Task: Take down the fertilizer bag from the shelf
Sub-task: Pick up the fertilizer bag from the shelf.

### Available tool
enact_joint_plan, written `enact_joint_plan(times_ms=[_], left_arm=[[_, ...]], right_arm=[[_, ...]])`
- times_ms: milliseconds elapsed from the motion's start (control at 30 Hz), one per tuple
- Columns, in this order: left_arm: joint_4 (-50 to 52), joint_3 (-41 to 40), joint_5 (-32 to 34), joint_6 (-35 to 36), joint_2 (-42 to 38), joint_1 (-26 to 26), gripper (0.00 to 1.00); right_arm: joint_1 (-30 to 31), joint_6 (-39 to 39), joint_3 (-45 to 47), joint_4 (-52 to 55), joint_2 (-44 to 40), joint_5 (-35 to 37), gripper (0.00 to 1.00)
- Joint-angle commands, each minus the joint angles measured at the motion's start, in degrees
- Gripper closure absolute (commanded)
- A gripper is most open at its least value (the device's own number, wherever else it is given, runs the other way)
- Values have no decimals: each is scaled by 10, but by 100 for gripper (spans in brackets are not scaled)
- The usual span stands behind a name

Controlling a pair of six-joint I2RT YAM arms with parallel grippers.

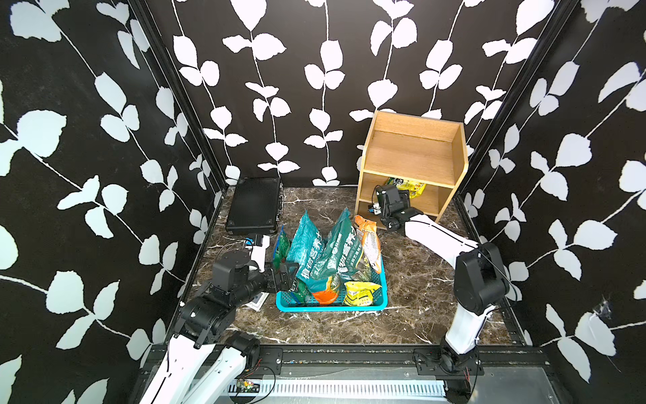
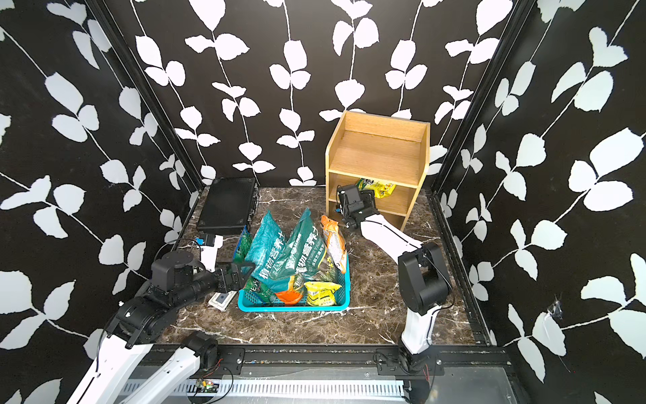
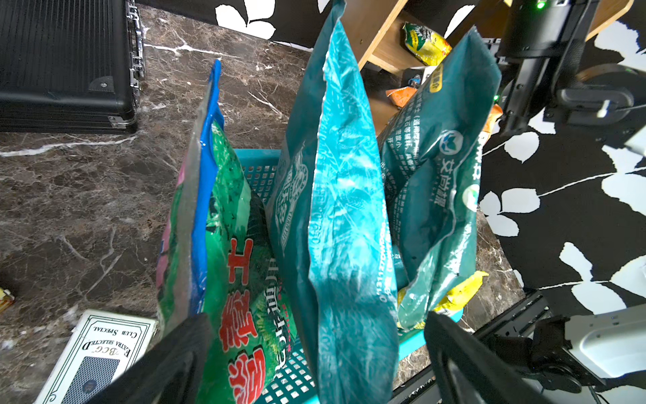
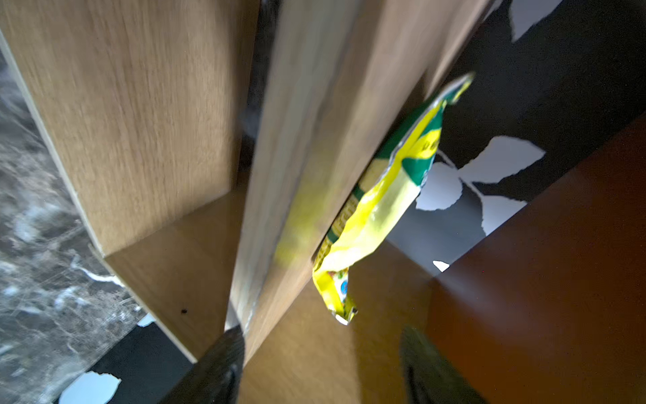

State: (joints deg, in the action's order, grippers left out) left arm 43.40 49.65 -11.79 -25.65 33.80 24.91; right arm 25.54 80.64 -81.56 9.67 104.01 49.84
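Near left: left gripper [image 1: 285,276] was spread wide and empty, beside the basket's [image 1: 332,308] left side. Basket was packed with upright bags [image 1: 307,245]. Farther right: right gripper [image 4: 321,332] sat at the shelf [image 1: 412,154] front, jaws apart, pinching nothing. Fertilizer bag [image 4: 377,210] lay on the middle tier, its corner just ahead of the jaws.

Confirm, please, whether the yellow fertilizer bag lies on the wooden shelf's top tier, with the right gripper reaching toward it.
Not the top: both top views show the yellow fertilizer bag on the middle tier of the wooden shelf, with the right gripper reaching toward it.
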Motion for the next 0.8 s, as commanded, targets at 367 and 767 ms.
enact_joint_plan(times_ms=[367,767], left_arm=[[-6,-11,7,2,4,-4,1],[-6,-9,5,2,5,-4,1]], right_arm=[[-20,-40,70,-86,-79,-11,34],[-40,-45,47,-117,2,-6,45]])
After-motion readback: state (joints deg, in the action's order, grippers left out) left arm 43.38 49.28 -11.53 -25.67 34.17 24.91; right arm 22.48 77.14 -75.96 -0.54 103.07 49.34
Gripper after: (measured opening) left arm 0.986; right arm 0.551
